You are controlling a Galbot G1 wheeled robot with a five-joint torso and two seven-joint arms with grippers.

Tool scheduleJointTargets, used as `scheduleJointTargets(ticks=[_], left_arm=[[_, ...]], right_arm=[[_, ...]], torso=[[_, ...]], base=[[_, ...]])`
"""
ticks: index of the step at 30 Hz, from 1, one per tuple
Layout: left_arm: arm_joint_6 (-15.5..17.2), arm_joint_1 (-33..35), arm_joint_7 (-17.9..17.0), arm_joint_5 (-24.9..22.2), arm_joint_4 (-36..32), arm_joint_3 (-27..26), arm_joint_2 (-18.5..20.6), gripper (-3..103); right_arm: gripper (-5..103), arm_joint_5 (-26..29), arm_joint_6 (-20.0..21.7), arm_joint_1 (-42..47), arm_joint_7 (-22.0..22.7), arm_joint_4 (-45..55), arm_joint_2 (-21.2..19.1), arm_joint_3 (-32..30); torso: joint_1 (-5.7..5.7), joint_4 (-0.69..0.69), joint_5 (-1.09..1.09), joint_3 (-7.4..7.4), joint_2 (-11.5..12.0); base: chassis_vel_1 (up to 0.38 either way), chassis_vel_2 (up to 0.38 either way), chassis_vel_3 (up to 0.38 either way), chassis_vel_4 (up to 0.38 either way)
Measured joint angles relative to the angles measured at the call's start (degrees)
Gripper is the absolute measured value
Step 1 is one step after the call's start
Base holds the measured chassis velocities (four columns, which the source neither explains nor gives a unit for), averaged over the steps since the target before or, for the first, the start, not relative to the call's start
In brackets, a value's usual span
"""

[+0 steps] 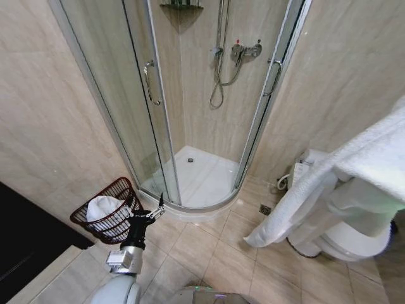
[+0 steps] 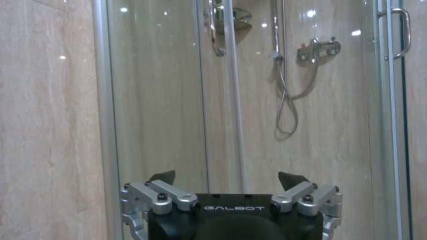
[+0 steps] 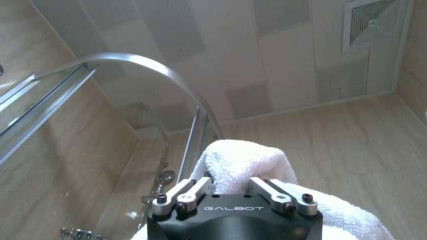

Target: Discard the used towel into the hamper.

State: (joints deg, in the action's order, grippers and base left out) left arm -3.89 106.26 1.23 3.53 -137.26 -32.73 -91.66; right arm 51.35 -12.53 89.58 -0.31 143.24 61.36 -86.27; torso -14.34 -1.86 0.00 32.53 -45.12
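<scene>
While your right gripper (image 3: 233, 187) clamped towel (image 1: 354, 177) aloft, clear of floor, hamper (image 1: 109, 212) sat low left by shower; left gripper (image 1: 149, 212) hovered beside it, spread, empty.

The towel (image 1: 329, 183) is thick white terry cloth, its looped pile rough and matt, bunched against the right hand (image 3: 232, 187), whose linkages are brushed silver metal on a matt black plastic body. The left hand (image 2: 227, 182) looks built of the same materials. The hamper (image 1: 117, 218) is dark reddish-brown open weave with white cloth inside. The walls (image 1: 44, 120) are glossy beige tile; the shower door (image 1: 139, 95) is clear glass framed in polished metal.
</scene>
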Motion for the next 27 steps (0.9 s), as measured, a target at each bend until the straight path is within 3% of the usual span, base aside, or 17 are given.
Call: scheduleJointTargets(ticks=[25, 27], left_arm=[[0.0, 0.0, 0.0, 0.0, 0.0, 0.0, 0.0, 100], [0.0, 0.0, 0.0, 0.0, 0.0, 0.0, 0.0, 100]], right_arm=[[14, 3.2, -0.1, 0.1, -0.7, 0.0, -1.2, -4.4], [14, 3.1, -0.1, 0.2, -0.9, 0.0, -0.6, -4.0]], torso=[[-2.77, 0.00, 0.00, 3.63, -6.4], [-3.43, 0.00, 0.00, 4.43, -7.9]], base=[[0.000, 0.000, 0.000, 0.000], [0.000, 0.000, 0.000, 0.000]])
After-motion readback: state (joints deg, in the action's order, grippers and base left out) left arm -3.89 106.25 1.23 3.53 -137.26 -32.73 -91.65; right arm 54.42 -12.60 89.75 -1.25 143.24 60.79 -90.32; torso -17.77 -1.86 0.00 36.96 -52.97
